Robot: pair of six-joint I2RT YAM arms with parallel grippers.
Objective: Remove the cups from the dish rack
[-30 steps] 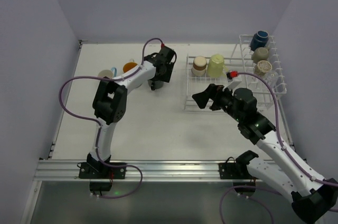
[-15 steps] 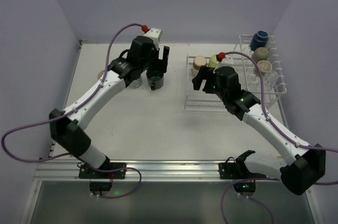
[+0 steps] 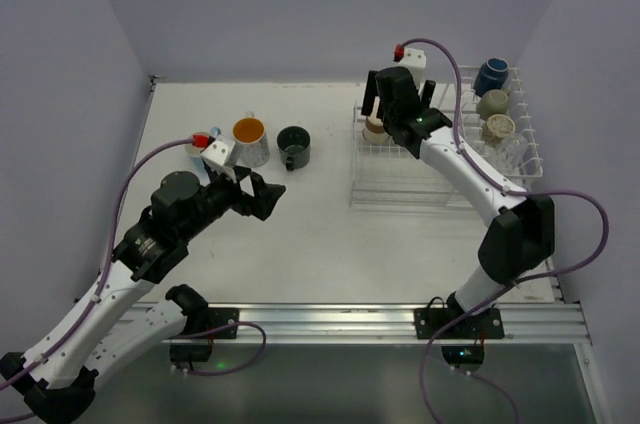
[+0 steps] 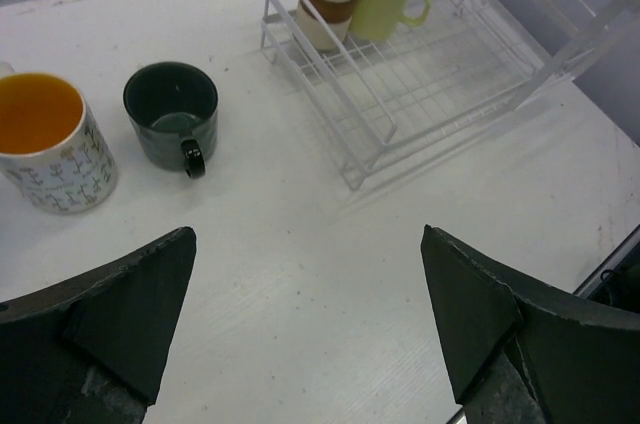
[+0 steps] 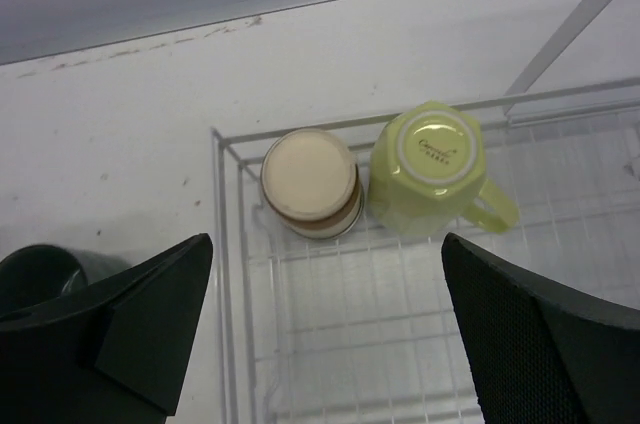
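Over the rack and over bare table: both grippers spread wide, nothing held

At upper centre-right of the top view, your right gripper hangs above the far-left corner of the dish rack, its jaws spread wide and empty. Its wrist view looks straight down between the two fingers. There the beige-brown cup and the pale green cup stand upside down, just beside each other, in the upper corner of the flat grid. Neither finger touches either cup. In the taller basket, at the upper right of the top view, you can see a navy cup with a beige cup just below it in the frame.

At centre-left, your left gripper is over the bare table, jaws equally wide, gripping nothing. Above it in the frame stand the black mug and the white patterned mug with its orange inside. Both are upright on the table, left of the rack, near each other but apart.
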